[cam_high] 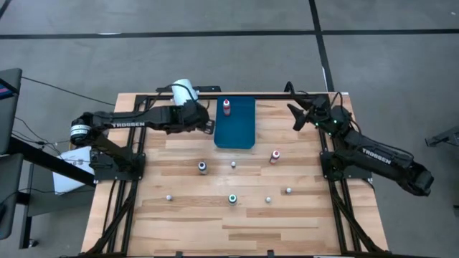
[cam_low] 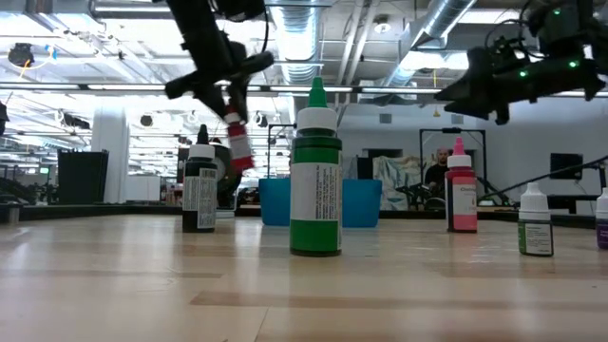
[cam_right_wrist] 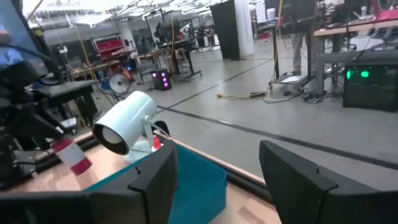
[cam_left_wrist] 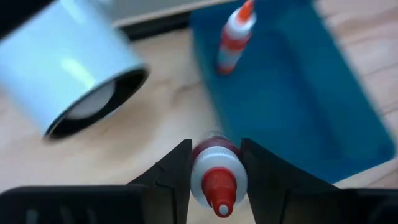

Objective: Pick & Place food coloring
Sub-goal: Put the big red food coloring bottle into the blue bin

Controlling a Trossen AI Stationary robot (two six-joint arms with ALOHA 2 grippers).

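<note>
Two black arms (cam_high: 136, 120), white TROSSEN lettering, green lights

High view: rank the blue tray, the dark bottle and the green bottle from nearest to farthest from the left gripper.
Measured from the left gripper, shut on a red bottle beside the tray's left edge:
1. Blue tray, right beside it, at the table's back.
2. Dark bottle, mid-table.
3. Green bottle, nearer the table's front.
</note>
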